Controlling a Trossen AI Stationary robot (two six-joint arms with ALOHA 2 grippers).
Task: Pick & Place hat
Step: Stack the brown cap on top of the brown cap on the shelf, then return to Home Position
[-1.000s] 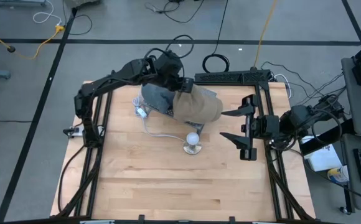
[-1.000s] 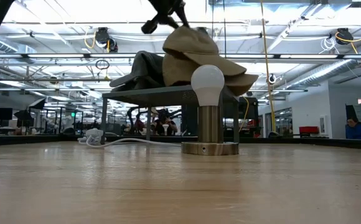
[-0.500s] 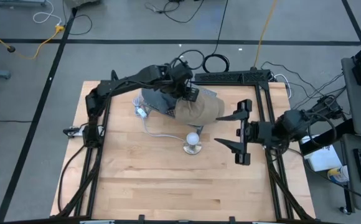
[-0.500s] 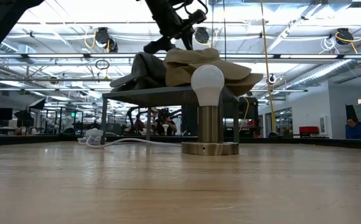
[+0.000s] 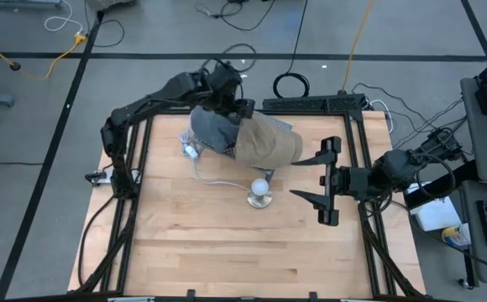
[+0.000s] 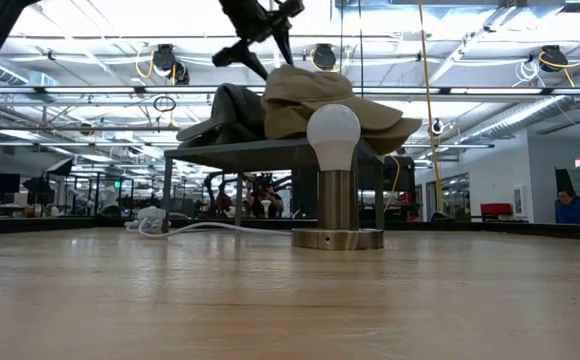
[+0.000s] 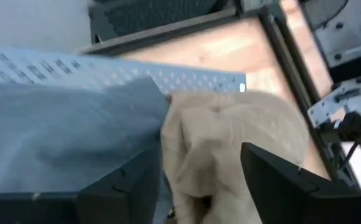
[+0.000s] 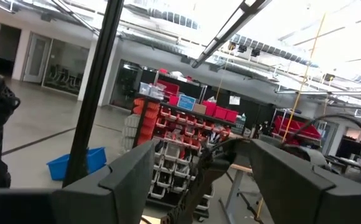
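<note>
The tan hat (image 5: 267, 144) lies on a small grey perforated shelf (image 7: 106, 74) toward the far side of the wooden table (image 5: 227, 252), its left edge overlapping a grey-blue cloth (image 5: 212, 130) that shares the shelf. From table height the lamp bulb (image 6: 333, 130) covers the middle of the hat, and the shelf's legs show plainly against the room behind. The left gripper (image 5: 237, 107) hovers just above the hat's far edge, fingers spread and holding nothing; in its wrist view the two dark fingers frame the hat's crumpled crown with no clear gap on either side, and the far end of the shelf is cut off. The right gripper (image 5: 317, 176) waits to the right of the lamp, fingers spread wide and empty, well clear of the hat. The near half of the table is open wood, bounded by black frame rails on both sides.
</note>
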